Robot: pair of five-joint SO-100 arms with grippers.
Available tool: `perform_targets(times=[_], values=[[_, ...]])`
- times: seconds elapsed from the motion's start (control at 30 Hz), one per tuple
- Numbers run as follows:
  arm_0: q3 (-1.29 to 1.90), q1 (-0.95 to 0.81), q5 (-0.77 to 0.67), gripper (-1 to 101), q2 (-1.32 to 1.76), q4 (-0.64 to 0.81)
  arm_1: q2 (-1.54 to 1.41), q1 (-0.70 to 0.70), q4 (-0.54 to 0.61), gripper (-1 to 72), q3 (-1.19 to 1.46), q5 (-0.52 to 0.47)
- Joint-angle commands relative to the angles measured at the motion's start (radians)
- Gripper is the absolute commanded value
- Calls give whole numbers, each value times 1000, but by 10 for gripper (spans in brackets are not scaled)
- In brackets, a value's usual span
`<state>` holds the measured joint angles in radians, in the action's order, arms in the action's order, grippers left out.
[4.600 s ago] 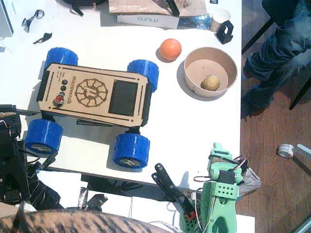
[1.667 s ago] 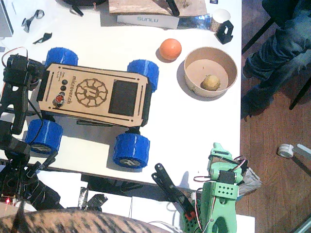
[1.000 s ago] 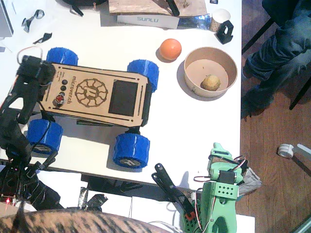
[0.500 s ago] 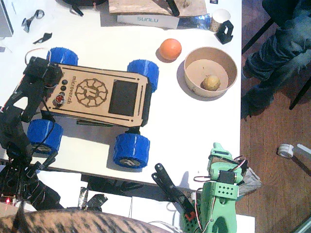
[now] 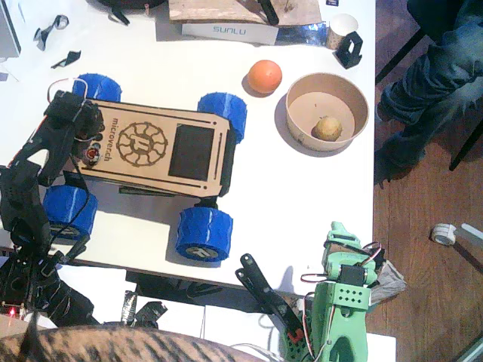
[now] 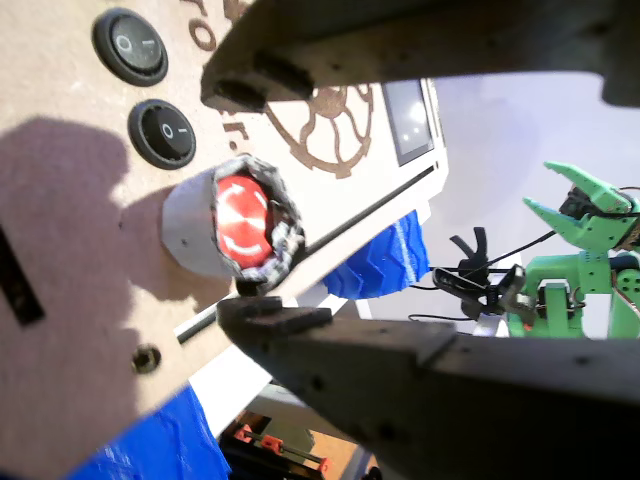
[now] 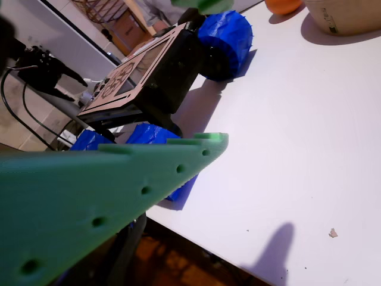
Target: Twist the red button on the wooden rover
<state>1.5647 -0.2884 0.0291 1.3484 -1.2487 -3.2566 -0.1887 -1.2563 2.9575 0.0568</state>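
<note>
The wooden rover (image 5: 147, 147) stands on the left half of the white table (image 5: 302, 196), and the red button (image 5: 92, 156) sits at the left end of its deck, just beside two small black rocker switches (image 6: 146, 88). The left gripper (image 5: 79, 124), black, hangs over that end. In a wrist view its jaws are parted, one dark finger above the red button (image 6: 243, 218) and one below, and neither looks to be touching the button's grey collar, so the claw holds nothing; the lower finger may brush the collar, though the angle makes that hard to judge. The right gripper (image 5: 337, 235), green, is parked at the near right edge of the table, well apart from the rover; its claw holds nothing, but how far apart its jaws stand I cannot tell, since only one green finger (image 7: 119, 185) shows in another wrist view.

The main risk, as I judge it, is a poor bite. The button is small and low, so jaws closing off-centre could slide off the collar or close on the deck instead. Drifting toward the far side could press a rocker switch. The rover also rests on blue wheels (image 5: 204, 234), so a sideways push during the twist could roll it and pull the button out of the jaws. Too light a grip would let the fingers spin around the cap without turning it.
</note>
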Motion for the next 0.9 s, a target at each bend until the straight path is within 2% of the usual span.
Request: perform_targets(times=[0.0, 0.87], values=[[-43, -6, -12, 232, 0, 23, 5, 3, 5, 204, -6, 0], [-43, -80, 0, 249, -87, 72, 5, 3, 5, 204, -6, 0]])
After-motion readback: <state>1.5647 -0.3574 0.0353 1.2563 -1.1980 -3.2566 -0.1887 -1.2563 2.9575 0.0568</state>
